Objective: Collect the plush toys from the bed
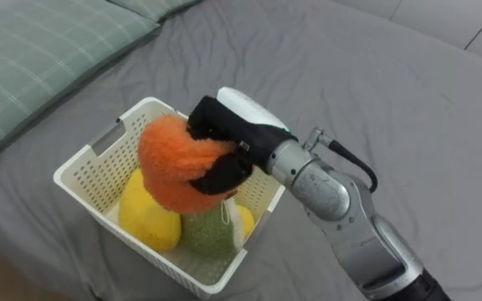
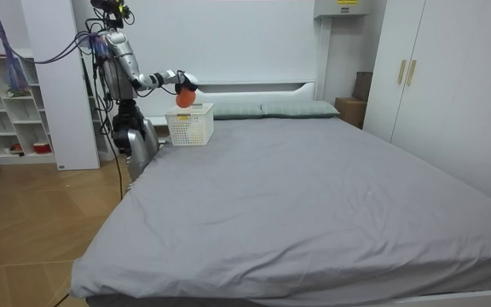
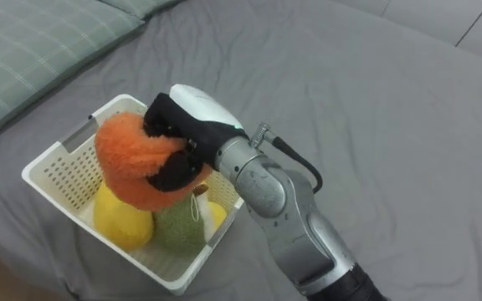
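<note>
My right hand (image 1: 224, 138) (image 3: 182, 125) is shut on an orange plush toy (image 1: 174, 163) (image 3: 132, 159) and holds it just above a white slatted basket (image 1: 90, 171) (image 3: 53, 171) on the grey bed. Inside the basket lie a yellow plush toy (image 1: 149, 219) (image 3: 120, 221) and a green plush toy (image 1: 207, 234) (image 3: 174, 232). In the room view I stand at the bed's far corner on the room view's left, with the orange toy (image 2: 184, 99) over the basket (image 2: 190, 126).
A green checked pillow (image 1: 32, 58) lies at the upper left, close to the basket. Grey bedsheet (image 1: 375, 92) spreads wide to the right. White shelves (image 2: 7, 102) stand behind me, and a wardrobe (image 2: 450, 77) stands on the room view's right.
</note>
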